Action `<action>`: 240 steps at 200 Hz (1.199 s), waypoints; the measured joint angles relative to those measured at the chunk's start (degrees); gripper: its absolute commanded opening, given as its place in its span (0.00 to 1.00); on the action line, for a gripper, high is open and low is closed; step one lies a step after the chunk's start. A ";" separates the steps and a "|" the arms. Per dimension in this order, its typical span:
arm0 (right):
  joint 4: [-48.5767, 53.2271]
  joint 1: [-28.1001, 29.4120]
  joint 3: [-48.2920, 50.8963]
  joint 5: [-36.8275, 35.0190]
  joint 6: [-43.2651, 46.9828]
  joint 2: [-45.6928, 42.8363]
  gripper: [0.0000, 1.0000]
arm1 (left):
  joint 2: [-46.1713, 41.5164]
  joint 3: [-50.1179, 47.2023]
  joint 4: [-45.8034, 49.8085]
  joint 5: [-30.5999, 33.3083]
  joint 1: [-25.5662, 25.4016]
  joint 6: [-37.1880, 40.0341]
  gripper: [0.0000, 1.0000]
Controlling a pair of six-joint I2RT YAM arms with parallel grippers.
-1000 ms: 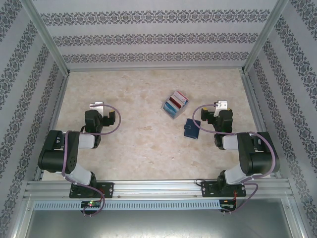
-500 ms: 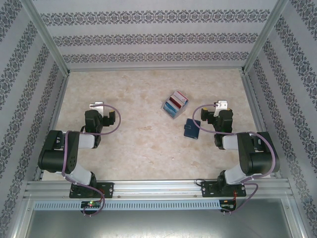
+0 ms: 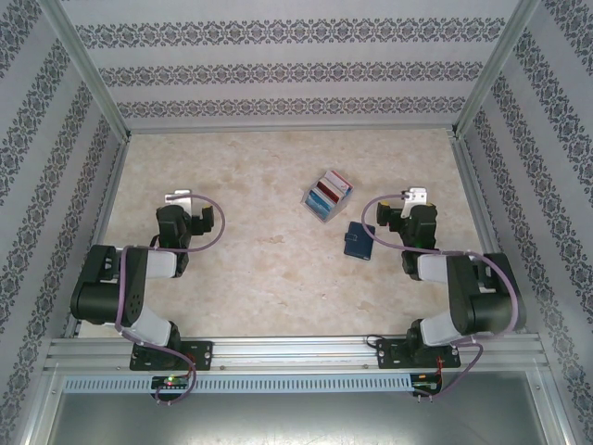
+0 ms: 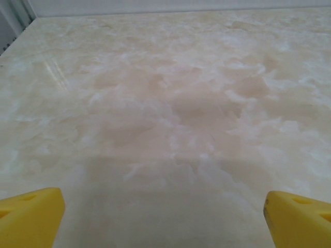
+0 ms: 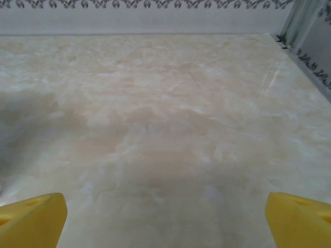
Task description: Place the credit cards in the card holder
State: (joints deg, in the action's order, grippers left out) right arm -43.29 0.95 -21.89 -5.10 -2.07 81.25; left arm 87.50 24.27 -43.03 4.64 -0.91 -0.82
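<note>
With left hand and right hand both released and empty, the credit cards stand bunched on the bench, near the folded navy card holder by the right hand; thin, stiff, slick and light, they likely want pinching across an exposed edge.

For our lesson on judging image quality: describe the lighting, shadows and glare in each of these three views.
Top external: even, diffuse light with soft shadows; the card holder is small, with little detail. Left wrist: a faint glare streak on the table at upper left, a soft shadow band lower down. Right wrist: a grey shadow at the left edge.
</note>
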 measured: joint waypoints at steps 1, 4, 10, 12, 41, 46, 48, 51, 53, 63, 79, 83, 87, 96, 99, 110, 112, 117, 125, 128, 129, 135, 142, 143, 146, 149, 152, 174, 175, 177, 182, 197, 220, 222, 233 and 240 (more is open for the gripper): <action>0.26 0.00 -0.07 -0.04 -0.07 -0.24 0.98 | -0.09 0.07 0.26 0.07 -0.02 0.00 1.00; 1.20 0.00 -0.33 -0.35 -0.26 -1.36 0.98 | -0.66 0.31 1.16 0.35 -0.20 0.00 0.99; 2.89 0.00 -0.90 -1.27 -0.87 -3.61 0.98 | -1.90 1.05 3.72 1.05 -0.63 0.00 1.00; 3.32 0.00 -1.03 -1.62 -1.33 -4.61 0.98 | -2.45 1.36 4.63 1.25 -0.85 0.00 1.00; 6.16 -0.13 -2.16 -3.76 -9.51 -15.45 0.98 | -10.95 6.73 16.20 2.36 -3.63 -2.58 1.00; 6.78 -0.24 -2.60 -3.39 -10.99 -16.13 0.98 | -12.26 8.09 18.62 2.54 -3.82 -3.96 1.00; 7.10 -0.35 -2.84 -3.15 -11.65 -16.28 0.98 | -12.70 8.72 19.63 2.75 -3.89 -4.42 1.00; 7.56 -0.46 -3.26 -2.80 -12.48 -16.33 0.98 | -13.33 9.55 20.96 2.95 -3.89 -5.27 0.99; 7.93 -0.48 -3.54 -2.56 -12.87 -16.22 0.98 | -13.77 10.25 22.14 3.10 -3.89 -5.99 0.99; 10.67 -0.57 -5.68 -0.50 -15.67 -15.04 0.98 | -15.32 13.46 26.88 3.52 -3.89 -8.66 0.99; 14.75 -0.83 -9.94 5.81 -19.28 -10.67 0.97 | -17.68 17.97 33.53 4.13 -3.89 -12.90 0.99; 15.41 -0.85 -10.75 7.30 -19.89 -9.70 0.97 | -18.18 18.97 35.30 4.55 -3.91 -14.08 0.99; 16.06 -0.81 -11.69 9.25 -20.79 -8.35 0.96 | -18.71 20.02 37.38 5.55 -3.91 -15.80 0.99; 17.55 -0.72 -13.55 12.98 -22.51 -5.64 0.95 | -19.56 22.27 42.60 7.67 -3.91 -20.11 0.99; 18.23 -0.59 -14.16 14.23 -23.23 -4.61 0.95 | -19.82 23.10 44.68 8.55 -3.91 -22.27 0.99; 21.20 0.07 -15.76 16.83 -25.51 -2.23 0.94 | -20.33 25.03 49.99 10.25 -3.85 -27.74 0.99; 22.16 0.26 -16.04 17.11 -25.86 -1.88 0.94 | -20.33 25.22 50.69 10.29 -3.85 -28.57 0.99; 24.46 0.76 -16.72 17.49 -26.77 -1.27 0.95 | -20.39 25.57 52.19 10.23 -3.82 -30.25 0.99; 29.46 2.10 -17.90 17.40 -27.74 -0.68 0.96 | -20.15 25.83 54.34 9.18 -3.87 -32.54 0.99; 31.63 2.78 -18.43 17.09 -27.85 -0.57 0.96 | -20.00 25.86 54.97 8.70 -3.87 -33.16 0.99; 32.11 2.91 -18.51 17.07 -27.91 -0.55 0.96 | -19.96 25.86 55.15 8.59 -3.87 -33.35 0.99; 35.98 4.24 -19.37 16.59 -28.24 -0.52 0.97 | -19.50 25.83 56.46 7.17 -3.87 -34.73 1.00; 39.87 5.60 -20.22 16.28 -28.55 -0.52 0.97 | -18.93 25.55 57.31 5.40 -3.87 -36.02 1.00; 40.30 5.73 -20.33 16.22 -28.57 -0.52 0.97 | -18.88 25.51 57.35 5.22 -3.87 -36.13 1.00; 42.27 6.32 -20.72 16.04 -28.81 -0.52 0.97 | -18.71 25.14 57.44 4.13 -3.93 -36.74 1.00; 43.67 6.78 -21.00 16.00 -29.11 -0.52 0.96 | -18.64 24.76 57.44 3.37 -3.91 -37.13 1.00; 45.09 7.26 -21.24 15.96 -29.27 -0.52 0.96 | -18.62 24.30 57.44 2.54 -4.00 -37.57 1.00; 54.62 8.59 -21.46 13.62 -31.04 -0.70 0.95 | -18.71 19.43 56.76 -2.95 -5.84 -39.85 1.00; 54.95 8.59 -21.46 13.46 -31.08 -0.70 0.95 | -18.71 19.30 56.76 -3.06 -5.92 -39.89 1.00; 55.80 8.59 -21.44 13.11 -31.28 -0.70 0.95 | -18.69 18.93 56.76 -3.52 -6.23 -40.04 1.00; 57.75 8.85 -21.44 12.20 -31.41 -0.70 0.95 | -18.56 18.14 56.83 -4.63 -7.10 -40.11 1.00; 62.90 10.03 -21.44 9.40 -31.91 -0.61 0.95 | -17.66 17.40 56.81 -8.13 -10.23 -40.17 1.00; 68.39 13.99 -22.51 7.28 -32.00 1.53 0.98 | -16.00 17.40 55.10 -13.86 -13.62 -39.69 0.99; 68.72 14.36 -22.71 7.23 -32.09 1.81 0.98 | -15.87 17.40 54.99 -14.34 -13.81 -39.67 0.99; 70.47 15.98 -24.04 6.73 -32.13 3.13 0.98 | -15.26 17.40 54.31 -16.79 -14.40 -39.50 0.99; 71.38 16.92 -25.07 6.38 -32.15 3.76 0.98 | -15.04 17.40 53.94 -18.10 -14.49 -39.41 0.99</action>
State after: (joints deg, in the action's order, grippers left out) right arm 28.10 17.87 -46.96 1.28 -34.22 85.01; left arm 72.47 41.67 10.92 -13.45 -15.40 -40.23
